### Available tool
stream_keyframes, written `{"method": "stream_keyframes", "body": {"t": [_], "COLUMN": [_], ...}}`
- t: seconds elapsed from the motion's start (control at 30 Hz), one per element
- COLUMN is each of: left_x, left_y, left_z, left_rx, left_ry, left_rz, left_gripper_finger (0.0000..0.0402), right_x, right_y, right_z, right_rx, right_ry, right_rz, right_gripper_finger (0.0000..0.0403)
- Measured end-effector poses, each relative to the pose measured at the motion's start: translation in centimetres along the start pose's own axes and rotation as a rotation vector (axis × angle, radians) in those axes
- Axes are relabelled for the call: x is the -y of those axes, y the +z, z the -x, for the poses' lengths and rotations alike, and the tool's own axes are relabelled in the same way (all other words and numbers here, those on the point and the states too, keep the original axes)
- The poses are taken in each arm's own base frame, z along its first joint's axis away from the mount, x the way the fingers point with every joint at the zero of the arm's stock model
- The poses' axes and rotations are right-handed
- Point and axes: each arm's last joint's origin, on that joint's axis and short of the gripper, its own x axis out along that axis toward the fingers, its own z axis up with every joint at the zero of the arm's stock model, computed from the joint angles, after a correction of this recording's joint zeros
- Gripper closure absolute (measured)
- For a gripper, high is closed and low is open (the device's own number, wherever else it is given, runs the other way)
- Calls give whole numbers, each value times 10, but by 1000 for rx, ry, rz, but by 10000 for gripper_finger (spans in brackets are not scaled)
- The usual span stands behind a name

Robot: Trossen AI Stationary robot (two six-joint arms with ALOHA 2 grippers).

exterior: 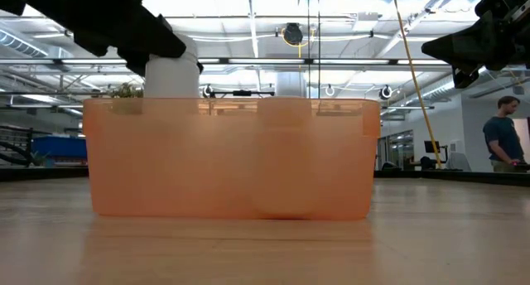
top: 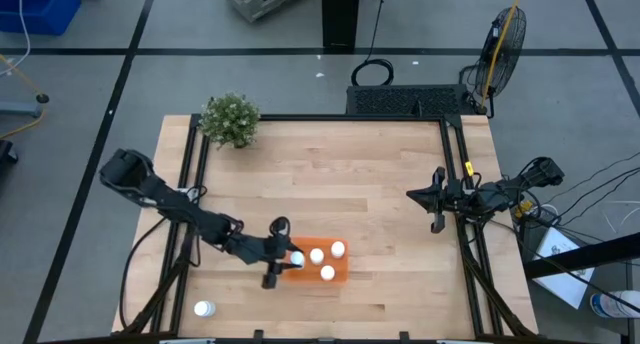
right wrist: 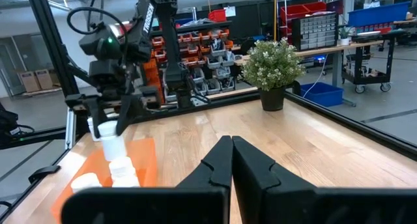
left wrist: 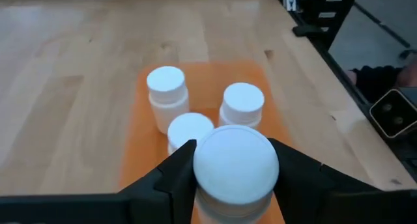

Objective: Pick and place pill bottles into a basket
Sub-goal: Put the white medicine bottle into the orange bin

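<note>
The orange basket (top: pixel 318 265) sits near the table's near edge, with three white pill bottles (top: pixel 327 261) standing in it. My left gripper (top: pixel 285 257) is shut on a fourth bottle (left wrist: pixel 234 167) over the basket's left end. A fifth bottle (top: pixel 203 309) stands on the table near the near-left corner. My right gripper (top: pixel 437 204) is shut and empty at the table's right side, well above it. My left gripper pinches the bottle by its sides just below the cap (left wrist: pixel 233 196), one finger (left wrist: pixel 174 178) on each side. The fingers slant down and in from the table's left. The bottle stands upright, lifted above the basket's rim (exterior: pixel 172 70).
A green potted plant (top: pixel 230 120) stands at the far-left corner. Black frame rails (top: pixel 462 184) run along the table's left and right sides. Bare wood lies across the middle and far part of the table. A person (exterior: pixel 503 136) stands in the room beyond.
</note>
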Motion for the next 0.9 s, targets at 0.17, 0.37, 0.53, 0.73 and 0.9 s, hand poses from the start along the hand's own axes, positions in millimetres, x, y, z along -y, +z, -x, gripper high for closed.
{"method": "stream_keyframes", "body": {"t": [0.17, 0.37, 0.53, 0.73, 0.9], "left_x": [2, 2, 2, 2, 3], "left_y": [-9, -18, -23, -29, -27], "left_z": [-11, -22, -26, -31, -32], "left_rx": [-13, -36, -42, -58, -44], "left_ry": [-7, -8, -7, -2, -4], "left_rz": [-7, -18, -19, -13, -11], "left_gripper_finger": [225, 238, 210, 219, 233], "right_x": [0, 0, 0, 0, 0], "right_y": [0, 0, 0, 0, 0], "right_z": [0, 0, 0, 0, 0], "right_rx": [1, 1, 1, 1, 0], "right_ry": [0, 0, 0, 0, 0], "right_rz": [-1, 0, 0, 0, 0], "right_gripper_finger": [403, 403, 403, 403, 403]}}
